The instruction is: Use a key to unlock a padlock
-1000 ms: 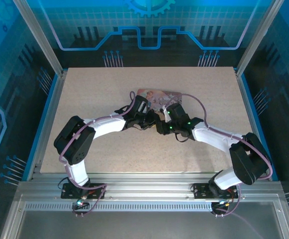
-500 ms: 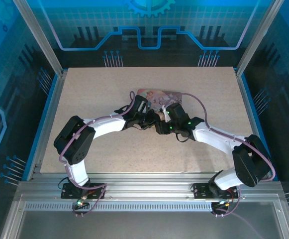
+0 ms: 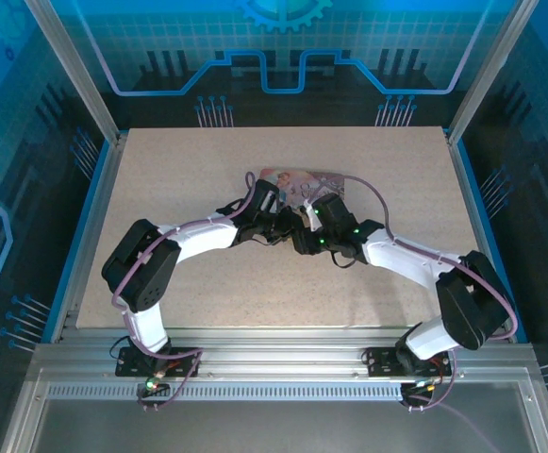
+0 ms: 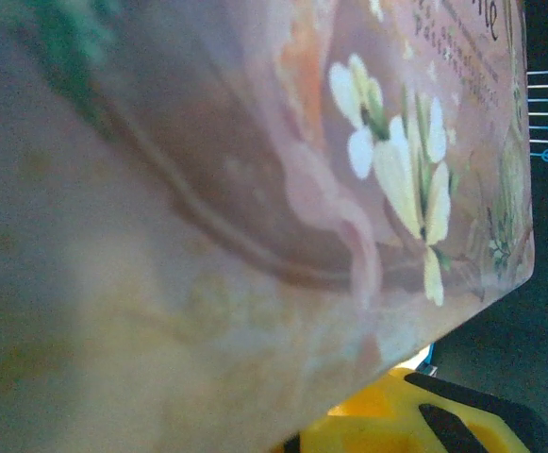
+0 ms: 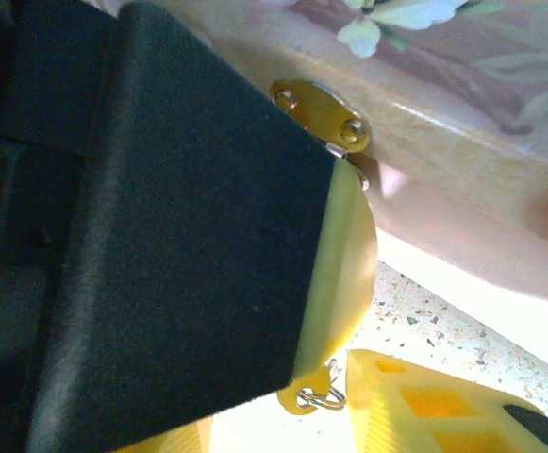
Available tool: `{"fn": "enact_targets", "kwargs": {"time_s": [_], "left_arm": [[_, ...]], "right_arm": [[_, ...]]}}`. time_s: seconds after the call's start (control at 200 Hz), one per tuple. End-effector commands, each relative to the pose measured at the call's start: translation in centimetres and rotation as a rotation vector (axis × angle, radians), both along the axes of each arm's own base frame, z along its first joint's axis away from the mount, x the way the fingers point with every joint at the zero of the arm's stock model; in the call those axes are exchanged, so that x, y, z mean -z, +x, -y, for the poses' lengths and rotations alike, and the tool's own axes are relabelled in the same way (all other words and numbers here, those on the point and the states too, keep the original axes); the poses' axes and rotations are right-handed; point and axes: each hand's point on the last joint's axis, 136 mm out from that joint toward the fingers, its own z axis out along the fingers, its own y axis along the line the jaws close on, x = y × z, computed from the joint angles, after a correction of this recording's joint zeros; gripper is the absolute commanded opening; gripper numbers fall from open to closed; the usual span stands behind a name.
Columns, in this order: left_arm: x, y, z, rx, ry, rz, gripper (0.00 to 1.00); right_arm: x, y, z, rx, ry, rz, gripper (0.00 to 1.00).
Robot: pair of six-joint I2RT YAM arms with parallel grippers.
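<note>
The padlock cannot be made out for certain. The likeliest spot is a silvery glint just under the brass hasp (image 5: 319, 109) on the near wall of the pink box (image 3: 297, 177), where a dark, yellow-tipped finger (image 5: 189, 226) covers most of it. I judge the lock to be small, hard and slick. It is light, stiff in itself and loose on its hasp, so it should swing away from a push. It is best pinched across the flat sides of its body, with the keyhole left free. The key is not plainly seen either. A small wire ring (image 5: 319, 398) at the lower tip of the dark finger may belong to it. A key that thin would slip or twist easily and wants holding by its broad head. The left fingers (image 4: 377, 420) are pressed together hard against the box, though on what I cannot tell. The right fingers (image 3: 302, 221) are partly spread, not pinching. Both sets meet at the box's near wall. The box lies flat on the counter (image 3: 179, 170), between its middle and its far edge, and looks light enough to slide if pushed.
</note>
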Motion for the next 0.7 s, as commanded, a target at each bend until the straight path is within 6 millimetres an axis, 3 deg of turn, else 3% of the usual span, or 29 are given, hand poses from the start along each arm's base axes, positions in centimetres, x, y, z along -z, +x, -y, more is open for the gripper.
{"fn": "enact_targets", "kwargs": {"time_s": [0.0, 0.205, 0.425, 0.5, 0.595, 0.695], "left_arm": [[-3.19, -0.42, 1.11, 0.045, -0.083, 0.034, 0.0], [-2.98, -0.49, 1.12, 0.046, -0.086, 0.027, 0.0], [-3.09, -0.46, 1.15, 0.045, -0.089, 0.028, 0.0], [-3.09, -0.52, 1.15, 0.046, -0.088, 0.027, 0.0], [-3.05, -0.46, 1.04, 0.045, -0.085, 0.028, 0.0], [-2.91, -0.49, 0.96, 0.043, -0.081, 0.028, 0.0]], "right_arm": [[-2.02, 1.76, -0.68, 0.009, 0.024, 0.071, 0.4], [-2.26, 2.07, -0.82, -0.002, 0.016, 0.078, 0.31], [-1.61, 2.19, -1.1, -0.005, 0.015, 0.056, 0.28], [-1.76, 2.16, -1.16, -0.007, 0.022, 0.061, 0.19], [-1.76, 2.12, -1.19, -0.012, 0.026, 0.061, 0.0], [-1.53, 2.03, -1.08, -0.013, 0.04, 0.05, 0.0]]}}
